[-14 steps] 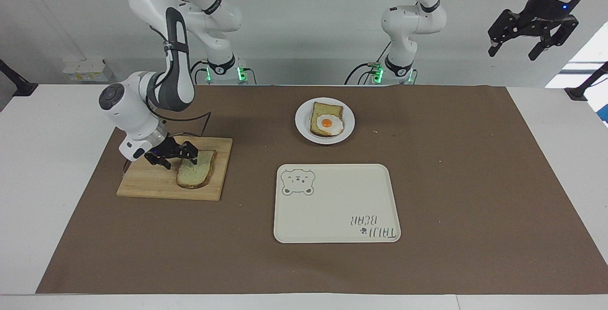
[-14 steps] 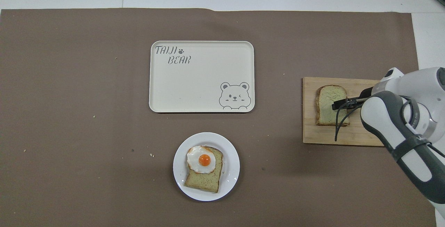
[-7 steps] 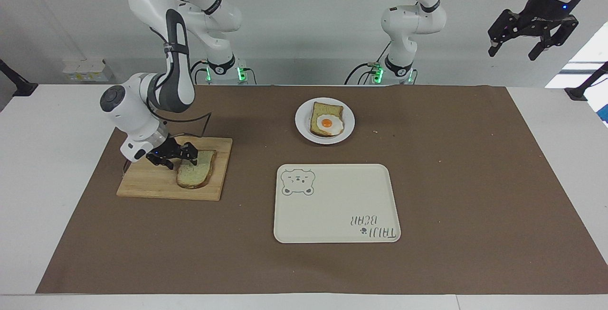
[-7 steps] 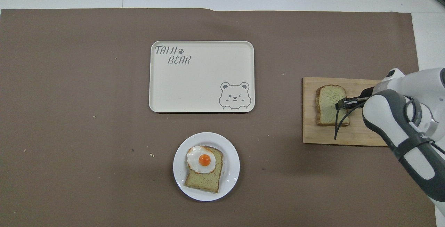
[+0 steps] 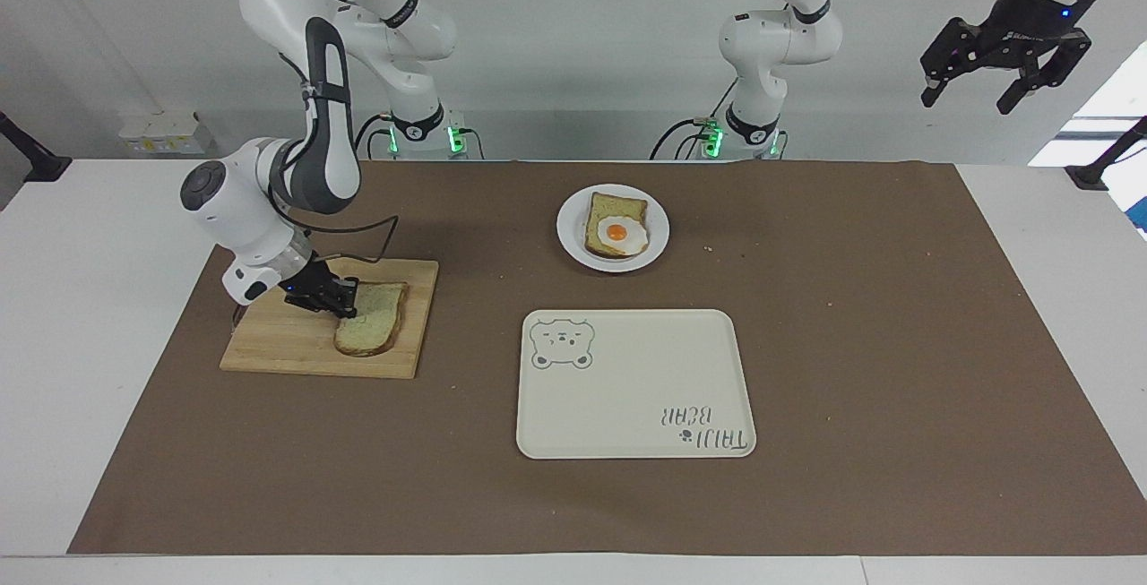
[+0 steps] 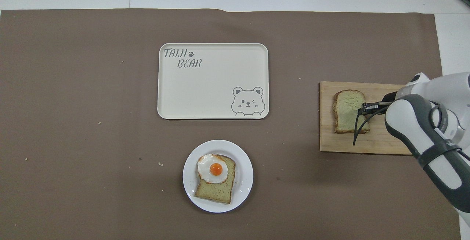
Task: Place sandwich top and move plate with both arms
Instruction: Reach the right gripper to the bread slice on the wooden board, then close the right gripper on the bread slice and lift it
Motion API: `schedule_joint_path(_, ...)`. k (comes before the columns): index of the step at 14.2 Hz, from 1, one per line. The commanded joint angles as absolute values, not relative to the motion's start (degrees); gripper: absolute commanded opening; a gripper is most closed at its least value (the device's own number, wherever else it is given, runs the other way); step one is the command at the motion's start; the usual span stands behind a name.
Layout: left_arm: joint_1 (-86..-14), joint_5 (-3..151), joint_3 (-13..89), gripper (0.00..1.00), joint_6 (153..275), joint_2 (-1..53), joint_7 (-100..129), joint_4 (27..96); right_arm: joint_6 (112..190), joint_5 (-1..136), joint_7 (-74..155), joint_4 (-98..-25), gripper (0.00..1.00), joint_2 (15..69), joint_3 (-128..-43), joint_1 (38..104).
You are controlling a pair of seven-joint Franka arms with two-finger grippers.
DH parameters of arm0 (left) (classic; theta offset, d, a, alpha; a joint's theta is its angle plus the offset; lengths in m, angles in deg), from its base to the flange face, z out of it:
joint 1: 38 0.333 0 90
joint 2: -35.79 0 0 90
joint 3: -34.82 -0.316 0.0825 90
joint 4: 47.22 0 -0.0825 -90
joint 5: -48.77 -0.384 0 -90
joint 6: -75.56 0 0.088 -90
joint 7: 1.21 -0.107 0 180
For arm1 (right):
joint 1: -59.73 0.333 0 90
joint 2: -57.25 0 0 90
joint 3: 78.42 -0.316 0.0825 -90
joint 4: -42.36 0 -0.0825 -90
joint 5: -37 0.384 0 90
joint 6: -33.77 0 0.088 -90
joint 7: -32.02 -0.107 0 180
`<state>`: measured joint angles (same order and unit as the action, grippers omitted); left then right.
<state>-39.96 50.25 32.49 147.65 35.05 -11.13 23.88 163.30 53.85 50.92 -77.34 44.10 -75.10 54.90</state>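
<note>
The sandwich top (image 5: 375,323) is a plain bread slice lying on a wooden cutting board (image 5: 278,348) at the right arm's end of the table. My right gripper (image 5: 346,300) is low on the board, shut on the slice's edge nearest the right arm's end of the table. The overhead view shows the same: the gripper (image 6: 362,108) grips the edge of the slice (image 6: 345,113). The white plate (image 5: 569,228) carries a bread slice with a fried egg (image 5: 616,231) and sits near the robots at mid table; it also shows in the overhead view (image 6: 189,183). My left gripper (image 5: 968,101) waits open, high over the left arm's end.
A cream tray with a bear drawing (image 5: 627,388) lies farther from the robots than the plate and shows in the overhead view (image 6: 213,85). A brown mat (image 5: 896,343) covers the table. A cable hangs from the right wrist over the board (image 6: 367,144).
The right gripper's fingers, open at the slice's edge before, have closed on it. The left arm has not moved.
</note>
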Motion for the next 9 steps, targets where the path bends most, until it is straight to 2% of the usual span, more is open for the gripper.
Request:
schedule_joint_path(1, -39.7, 50.7, 32.5, 1.0, 147.5, 36.6, -10.5, 25.7, 160.3, 55.6, 50.1, -74.9, 0.0, 44.8, -75.8, 55.2)
schedule_joint_path(9, -39.7, 50.7, 32.5, 1.0, 147.5, 36.6, -10.5, 25.7, 143.0, 55.6, 45.7, -66.8, 0.0, 51.0, -76.6, 55.2)
